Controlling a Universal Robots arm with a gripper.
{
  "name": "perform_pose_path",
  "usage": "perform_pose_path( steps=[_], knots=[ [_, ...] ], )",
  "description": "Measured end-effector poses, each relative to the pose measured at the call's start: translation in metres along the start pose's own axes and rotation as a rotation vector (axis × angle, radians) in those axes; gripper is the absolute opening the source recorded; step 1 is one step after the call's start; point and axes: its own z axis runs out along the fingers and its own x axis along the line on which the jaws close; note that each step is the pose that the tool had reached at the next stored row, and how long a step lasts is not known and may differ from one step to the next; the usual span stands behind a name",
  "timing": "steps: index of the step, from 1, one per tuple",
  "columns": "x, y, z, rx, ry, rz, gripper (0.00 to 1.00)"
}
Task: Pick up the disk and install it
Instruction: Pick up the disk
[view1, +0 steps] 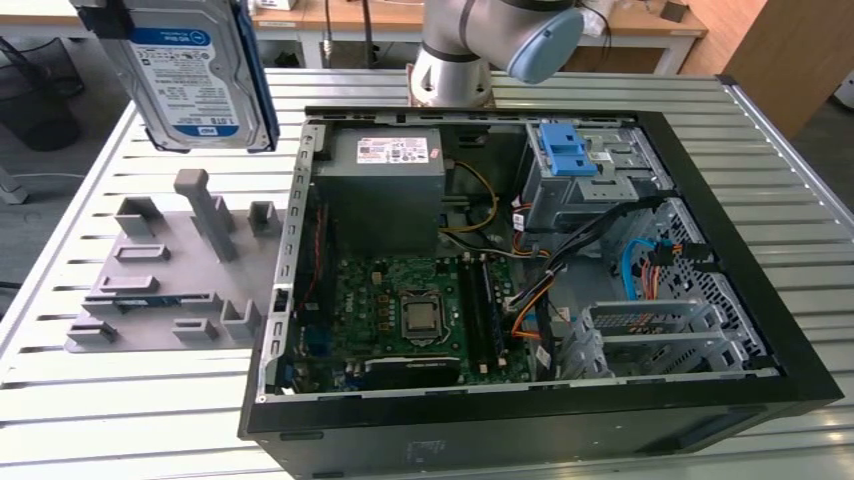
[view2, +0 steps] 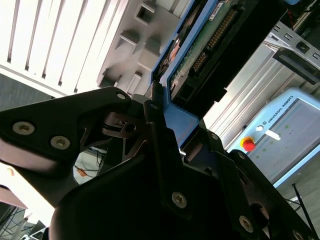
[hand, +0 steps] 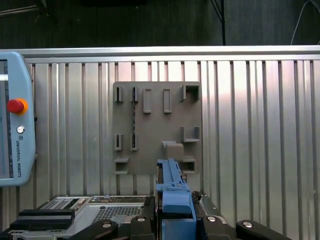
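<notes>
Fingers (view2: 156, 150) of the gripper (hand: 176, 224) are clenched on the disk (view1: 187, 85), grasping it by one end of its blue bracket (hand: 172, 182), which sits squeezed between the black jaws in both wrist views. The second wrist view looks along the drive from the gripper body and shows its underside, a green circuit board (view2: 210, 37) with a row of connector pins, running away from the fingers. In the first wrist view the disk is seen edge-on, a narrow blue strip rising from between the fingers. The exterior view gives the other face, the silver lid with its blue-and-white label. There the disk hangs roughly upright, well above the table at the exterior view's left, with the gripped end uppermost.

Beneath the disk lies a grey fixture plate (hand: 155, 125) studded with slots and posts. The first wrist view looks straight down on it, and the exterior view shows its tallest post standing under the drive, apart from it. The plate rests on the slatted metal table (view1: 774, 140). Just beside the plate, toward the exterior view's right, stands the open computer case (view1: 534, 425), holding a grey power-supply box (view1: 380, 190), a motherboard (view1: 400, 310) and a light-blue latch (view1: 567, 150) on the drive cage. The disk is outside the case and apart from it. Behind the case rises the arm's base (view1: 451, 70). Both wrist views catch a teach pendant (hand: 15, 125) with a red button beside the slats.
</notes>
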Motion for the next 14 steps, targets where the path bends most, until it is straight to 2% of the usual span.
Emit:
perform_pose_path(
  steps=[14],
  knots=[
    [-0.0005, -0.014, -0.0001, 0.0, 0.0, 0.0, 0.36]
  ],
)
